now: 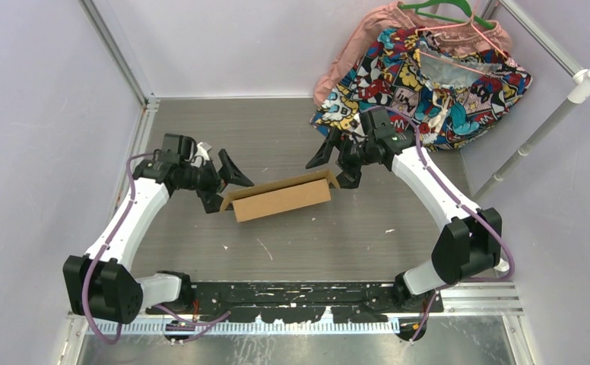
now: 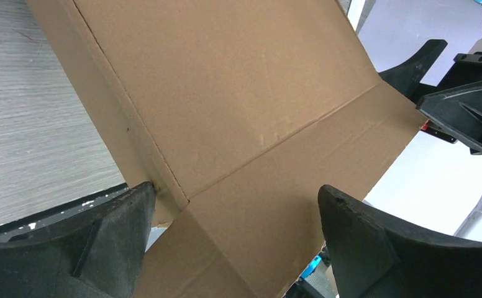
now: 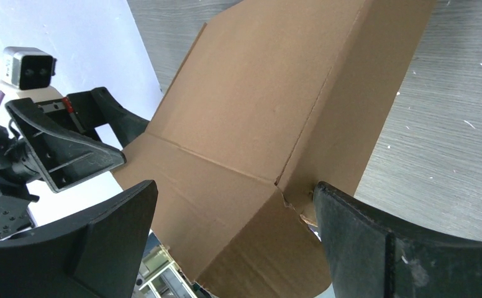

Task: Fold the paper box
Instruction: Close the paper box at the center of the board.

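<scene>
The paper box [image 1: 280, 199] is plain brown cardboard, partly folded, its top well above the table's middle. My left gripper [image 1: 226, 188] is open at its left end, its jaws straddling the end flap. My right gripper [image 1: 336, 169] is open at its right end, likewise straddling the flap. In the left wrist view the cardboard [image 2: 238, 112] fills the frame between the spread fingers [image 2: 117, 239], with creases showing. In the right wrist view the cardboard [image 3: 269, 118] sits between the spread fingers [image 3: 363, 242], one of them touching a torn flap corner. Neither gripper pinches the board.
A comic-print cloth [image 1: 421, 84] on a green hanger, with pink fabric behind it, lies at the back right corner. A white pole [image 1: 550, 125] leans at the right. Purple walls and metal rails enclose the grey table [image 1: 315, 243].
</scene>
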`<state>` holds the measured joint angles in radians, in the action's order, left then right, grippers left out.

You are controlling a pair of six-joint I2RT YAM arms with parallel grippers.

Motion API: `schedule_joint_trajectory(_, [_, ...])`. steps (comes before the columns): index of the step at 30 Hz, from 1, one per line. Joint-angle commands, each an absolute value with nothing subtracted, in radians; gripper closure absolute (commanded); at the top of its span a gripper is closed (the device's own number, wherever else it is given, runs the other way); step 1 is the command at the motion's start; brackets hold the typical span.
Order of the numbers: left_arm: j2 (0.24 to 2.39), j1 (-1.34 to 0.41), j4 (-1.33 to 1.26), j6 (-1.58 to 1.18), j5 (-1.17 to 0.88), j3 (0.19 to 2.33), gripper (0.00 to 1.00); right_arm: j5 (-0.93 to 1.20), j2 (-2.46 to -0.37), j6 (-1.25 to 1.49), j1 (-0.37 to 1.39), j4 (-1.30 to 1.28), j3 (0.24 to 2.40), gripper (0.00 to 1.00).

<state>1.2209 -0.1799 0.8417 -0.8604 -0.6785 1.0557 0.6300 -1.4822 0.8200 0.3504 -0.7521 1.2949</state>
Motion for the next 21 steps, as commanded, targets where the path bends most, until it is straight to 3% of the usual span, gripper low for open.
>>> schedule_joint_trajectory(1, [1.229,-0.204,0.724,-0.957,-0.968,1.122,0.00,0.894,-1.474,0.939,0.397,-0.673,1.359,0.00])
schedule_joint_trajectory(21, [1.295,-0.106,0.774,-0.933,-1.055,1.176,0.00,0.922,-1.468,1.029,0.388,-0.576,1.335,0.00])
